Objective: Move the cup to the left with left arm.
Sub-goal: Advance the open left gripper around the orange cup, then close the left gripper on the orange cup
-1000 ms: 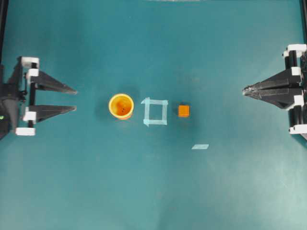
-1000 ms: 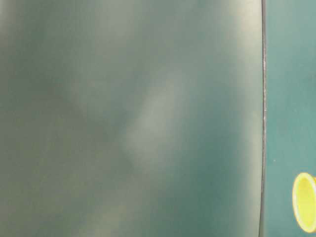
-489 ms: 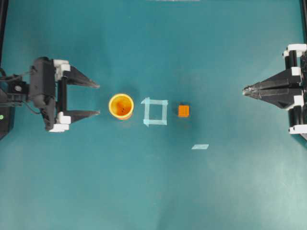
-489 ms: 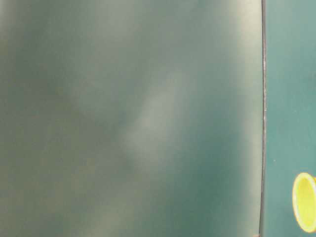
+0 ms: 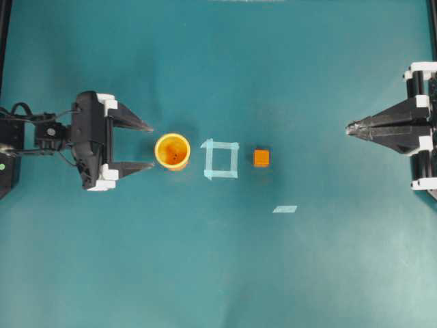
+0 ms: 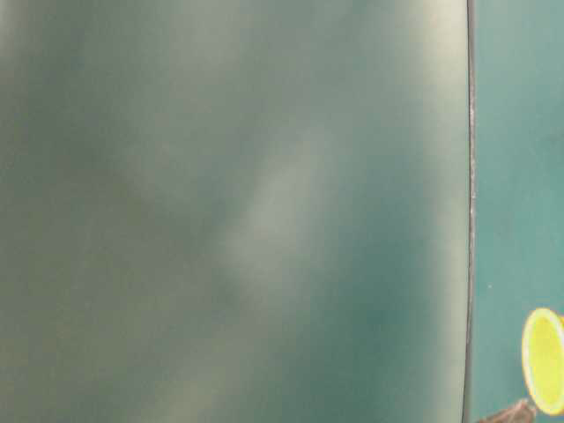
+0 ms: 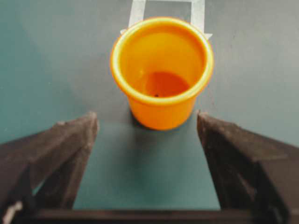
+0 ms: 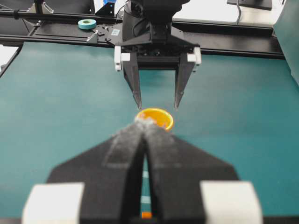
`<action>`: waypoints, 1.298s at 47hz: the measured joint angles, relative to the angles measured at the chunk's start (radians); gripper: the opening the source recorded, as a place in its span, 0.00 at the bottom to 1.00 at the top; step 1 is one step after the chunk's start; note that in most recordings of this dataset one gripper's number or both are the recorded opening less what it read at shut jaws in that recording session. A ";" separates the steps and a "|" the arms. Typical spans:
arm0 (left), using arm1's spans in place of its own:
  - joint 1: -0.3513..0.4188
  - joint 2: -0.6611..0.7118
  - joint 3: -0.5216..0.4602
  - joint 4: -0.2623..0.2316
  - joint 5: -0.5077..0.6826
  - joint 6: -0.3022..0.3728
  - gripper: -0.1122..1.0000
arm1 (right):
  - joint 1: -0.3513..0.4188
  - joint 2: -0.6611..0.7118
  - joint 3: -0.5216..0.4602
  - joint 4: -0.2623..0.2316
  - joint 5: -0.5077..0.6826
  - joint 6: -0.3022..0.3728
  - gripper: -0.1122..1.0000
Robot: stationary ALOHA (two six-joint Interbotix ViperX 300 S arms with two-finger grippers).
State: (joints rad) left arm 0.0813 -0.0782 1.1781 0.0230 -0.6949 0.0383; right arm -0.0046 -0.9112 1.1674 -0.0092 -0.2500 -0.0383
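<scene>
The yellow-orange cup (image 5: 172, 151) stands upright on the teal table, just left of a taped square (image 5: 220, 159). My left gripper (image 5: 151, 147) is open, its two pointed tips just short of the cup's left side, touching nothing. From the left wrist the cup (image 7: 162, 70) fills the upper middle, beyond the gap between the fingers (image 7: 70, 144); the left gripper (image 7: 147, 119) holds nothing. A sliver of the cup (image 6: 545, 361) shows at the table-level view's right edge. My right gripper (image 5: 349, 128) rests shut at the far right. The right wrist view shows the cup (image 8: 158, 117) beyond its tips (image 8: 144, 122).
A small orange cube (image 5: 261, 158) sits right of the taped square. A loose strip of pale tape (image 5: 285, 209) lies lower right of the cube. Black rails and a tape roll (image 8: 87, 23) line the far table edge behind the left arm.
My left arm has advanced rightward toward the cup, and its jaws have widened. The cup, cube and right arm have not moved.
</scene>
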 measured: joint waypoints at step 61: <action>-0.017 0.204 -0.178 0.000 -0.028 0.003 0.72 | -0.008 -0.006 0.000 0.000 0.005 0.000 0.10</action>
State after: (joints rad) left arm 0.0644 0.1258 1.0002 0.0230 -0.7225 0.0414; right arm -0.0123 -0.9173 1.1674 -0.0092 -0.2454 -0.0383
